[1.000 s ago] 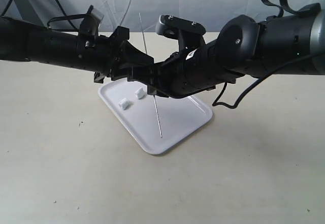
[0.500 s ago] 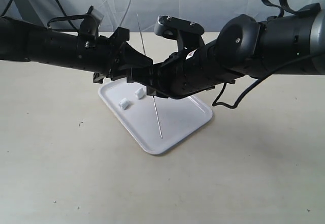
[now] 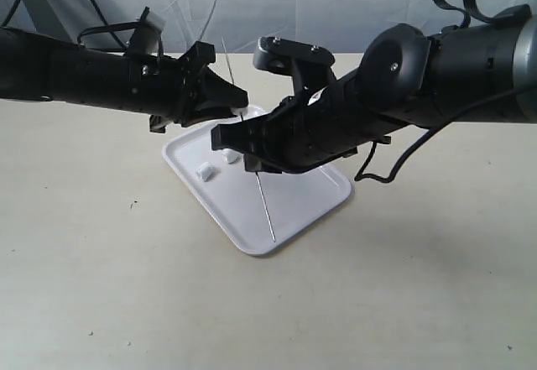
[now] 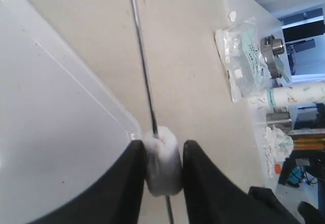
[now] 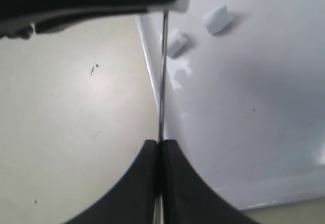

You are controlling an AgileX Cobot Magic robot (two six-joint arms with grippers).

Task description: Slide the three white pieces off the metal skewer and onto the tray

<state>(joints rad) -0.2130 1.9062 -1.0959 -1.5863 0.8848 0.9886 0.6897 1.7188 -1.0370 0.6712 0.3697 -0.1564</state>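
Note:
The white tray (image 3: 294,194) lies mid-table under both arms. Two white pieces (image 3: 204,169) (image 3: 231,158) rest on its far-left part; the right wrist view shows them too (image 5: 217,19) (image 5: 175,42). My right gripper (image 5: 160,144) is shut on the thin metal skewer (image 5: 162,76), which stands steeply over the tray (image 5: 244,107), its lower end (image 3: 267,211) just above it. My left gripper (image 4: 163,150) is shut on the third white piece (image 4: 162,160), still threaded on the skewer (image 4: 142,66) near its upper part. In the exterior view both grippers (image 3: 237,110) (image 3: 252,153) meet above the tray.
In the left wrist view a clear plastic bag (image 4: 249,56) of small parts, a white tube (image 4: 299,94) and other clutter lie on the table beyond the tray's rim (image 4: 96,89). A pale curtain hangs behind the table.
The right gripper has dropped and drawn the skewer downward toward the tray. The left gripper has barely moved, so the two grippers now stand farther apart.

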